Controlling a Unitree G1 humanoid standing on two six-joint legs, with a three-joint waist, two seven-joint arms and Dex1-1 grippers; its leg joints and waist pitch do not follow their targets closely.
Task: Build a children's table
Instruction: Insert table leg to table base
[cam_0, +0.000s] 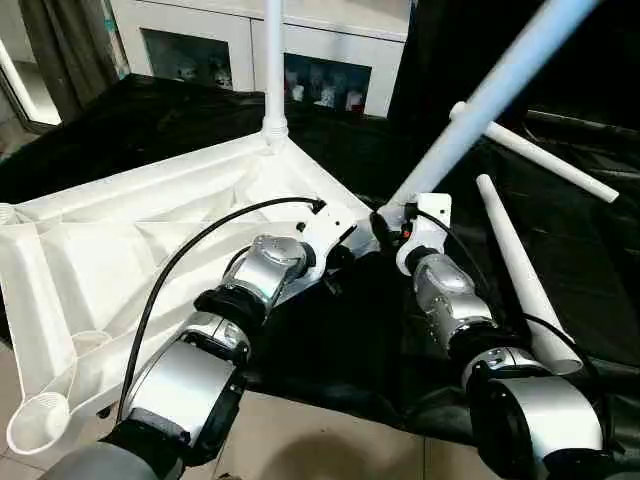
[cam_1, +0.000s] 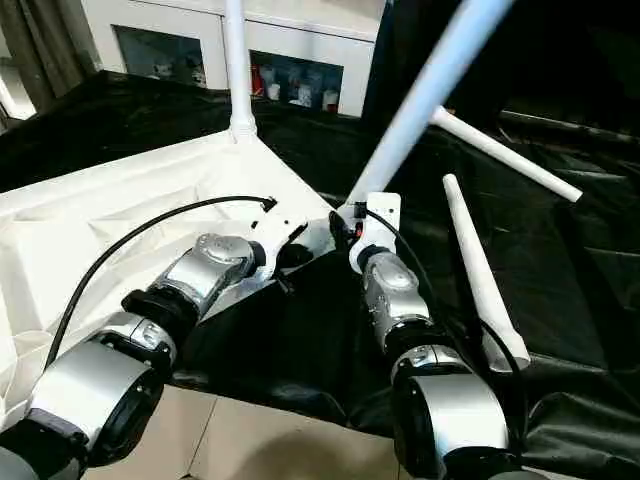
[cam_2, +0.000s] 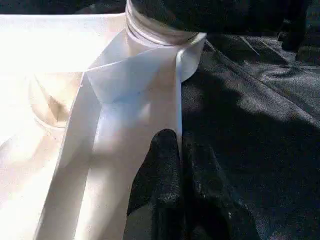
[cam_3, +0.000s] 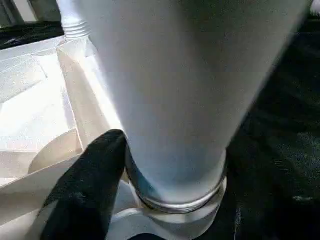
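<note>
the tilted leg (cam_0: 500, 90) stands in the tabletop (cam_0: 120, 250) corner socket just ahead of the right gripper (cam_0: 395, 222), whose grip i cannot tell; the left gripper (cam_2: 175, 165), closed, seemingly pinches the rim beside it.

Head stereo looks down, forward; wrist cameras close, sharing tabletop (cam_0: 120, 240) corner

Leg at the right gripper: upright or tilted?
Tilted. The leg leans away from its corner socket, unlike the vertical far leg.
</note>
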